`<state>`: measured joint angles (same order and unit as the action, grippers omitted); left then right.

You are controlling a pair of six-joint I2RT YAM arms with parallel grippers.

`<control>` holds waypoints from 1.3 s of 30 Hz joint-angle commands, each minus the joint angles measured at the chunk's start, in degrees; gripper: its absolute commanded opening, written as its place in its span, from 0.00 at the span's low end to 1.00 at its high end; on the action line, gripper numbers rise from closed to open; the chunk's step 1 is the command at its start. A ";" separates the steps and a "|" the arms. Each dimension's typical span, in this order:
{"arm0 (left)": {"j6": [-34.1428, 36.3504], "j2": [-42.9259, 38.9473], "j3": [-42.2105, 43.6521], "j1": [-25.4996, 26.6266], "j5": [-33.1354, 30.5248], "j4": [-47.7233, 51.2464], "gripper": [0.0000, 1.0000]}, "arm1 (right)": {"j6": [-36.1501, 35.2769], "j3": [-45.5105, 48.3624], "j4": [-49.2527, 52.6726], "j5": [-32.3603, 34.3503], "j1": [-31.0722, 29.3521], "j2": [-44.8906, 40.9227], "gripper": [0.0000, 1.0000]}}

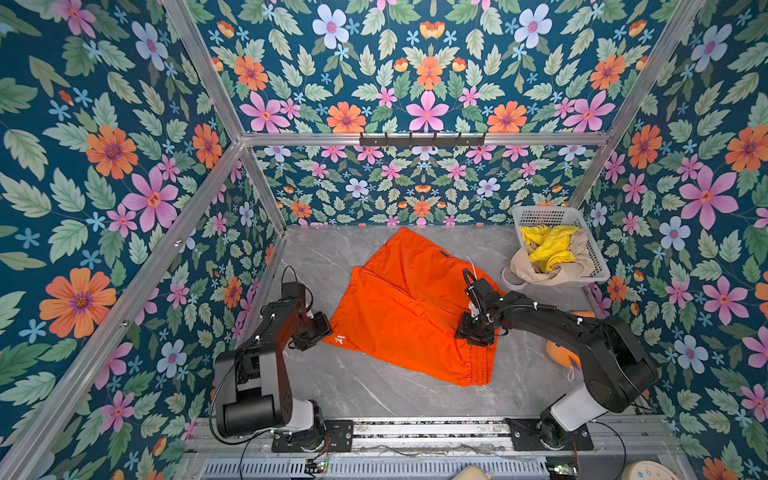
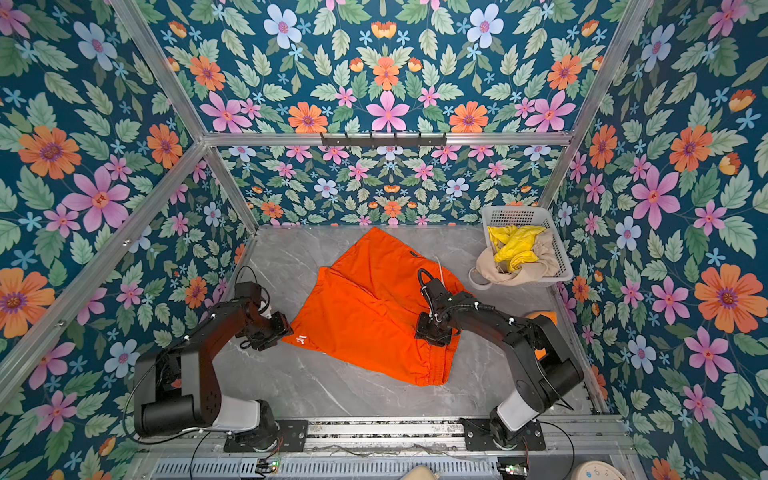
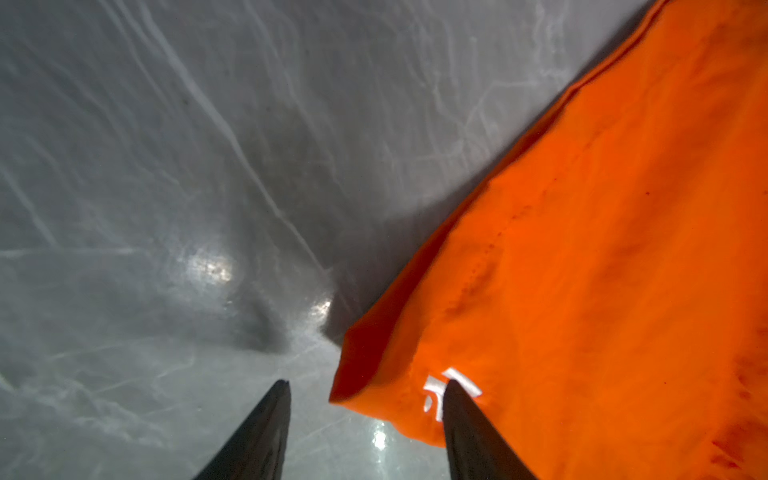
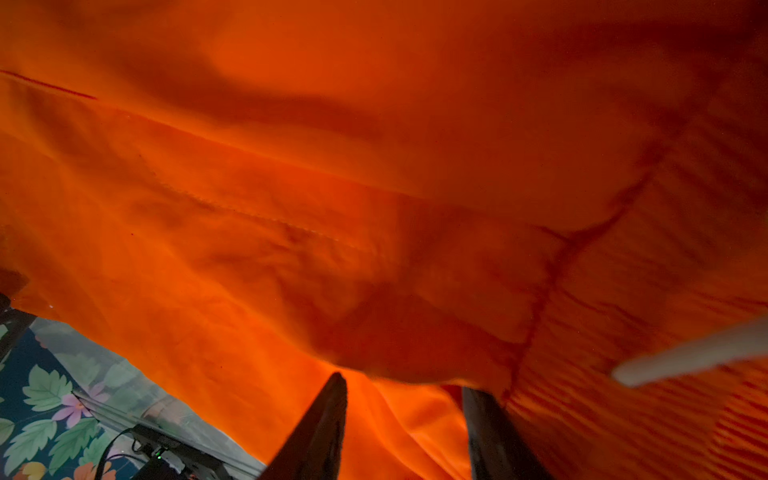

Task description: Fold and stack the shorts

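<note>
Left jaws stand open at a corner of the orange shorts [image 1: 411, 307]; right jaws sit low on the same shorts near the waist.

In the left wrist view the two black fingers [image 3: 257, 432] are apart. The shorts' corner with the white mark [image 3: 434, 388] pokes in between them, and one finger covers part of the mark. In the right wrist view the fingers [image 4: 320, 428] are apart too, with a bump of orange cloth between them. I cannot tell if they squeeze it. A white string [image 4: 685, 357] lies close by. In both top views the orange shorts lie spread out on the gray surface [image 1: 353, 386], in the middle of the frame. At the upper right of the surface, a white basket [image 1: 540, 214] holds the yellow shorts [image 1: 548, 245] and the tan shorts [image 1: 536, 270]. The tan pair hangs over its near rim.
</note>
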<state>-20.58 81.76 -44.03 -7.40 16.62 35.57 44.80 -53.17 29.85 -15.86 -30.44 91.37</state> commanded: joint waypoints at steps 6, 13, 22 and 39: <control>-1.55 2.03 2.01 -0.20 3.64 -4.76 0.38 | -1.28 -0.72 -2.07 0.06 0.28 2.46 0.47; -0.96 -0.29 0.21 -2.22 -1.75 -1.45 0.12 | -3.57 -2.09 -1.69 2.17 3.17 6.02 0.47; -0.63 -11.66 0.42 -9.38 -1.39 4.55 0.07 | -10.55 -17.40 0.23 2.19 4.87 19.16 0.46; -1.44 -11.93 3.04 -10.49 3.30 2.13 0.08 | -10.70 -20.93 2.54 -4.36 6.59 5.23 0.55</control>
<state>-22.46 69.45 -40.84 -17.87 19.42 38.17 31.44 -79.09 30.28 -18.37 -24.95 100.77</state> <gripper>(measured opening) 0.079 0.550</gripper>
